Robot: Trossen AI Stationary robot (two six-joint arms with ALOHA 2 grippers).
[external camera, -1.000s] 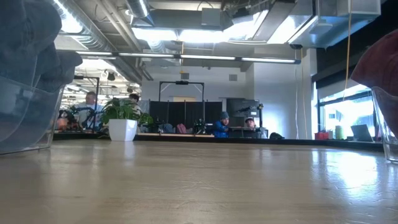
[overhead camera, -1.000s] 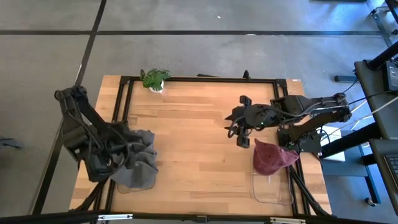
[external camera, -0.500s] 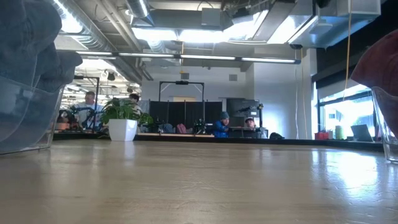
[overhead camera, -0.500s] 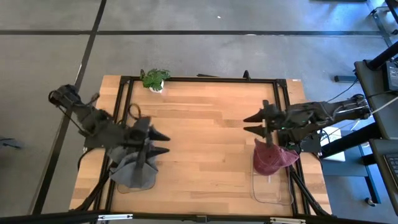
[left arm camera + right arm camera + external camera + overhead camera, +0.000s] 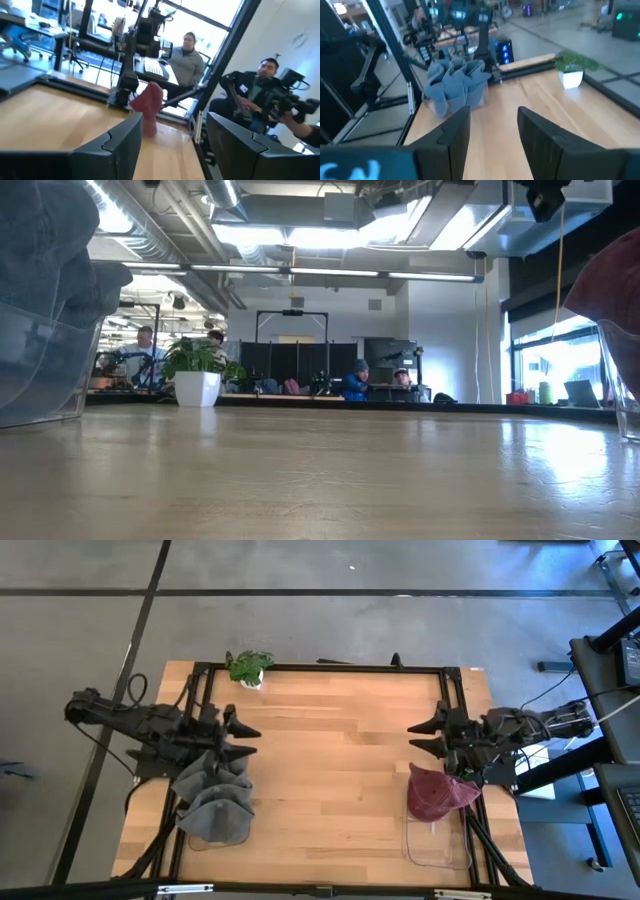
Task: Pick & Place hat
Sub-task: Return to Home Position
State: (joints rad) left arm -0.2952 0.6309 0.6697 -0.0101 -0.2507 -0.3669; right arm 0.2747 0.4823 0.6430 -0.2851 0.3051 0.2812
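The blue caps (image 5: 215, 798) lie heaped in the left transparent bin (image 5: 190, 843), just beside the left gripper (image 5: 250, 741), whose fingers are spread and empty. The right gripper (image 5: 412, 737), also spread, hovers near the maroon cap (image 5: 436, 793) in the right bin (image 5: 440, 852). Since a second ago, the right arm has drawn back toward its own side.

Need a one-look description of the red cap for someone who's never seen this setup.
From above, find the wooden table and go to its right side, in the picture's lower right, where a clear bin stands. The red cap rests in that bin, rising above its rim. It is the only red cap; the caps piled at the table's left side are blue-grey.
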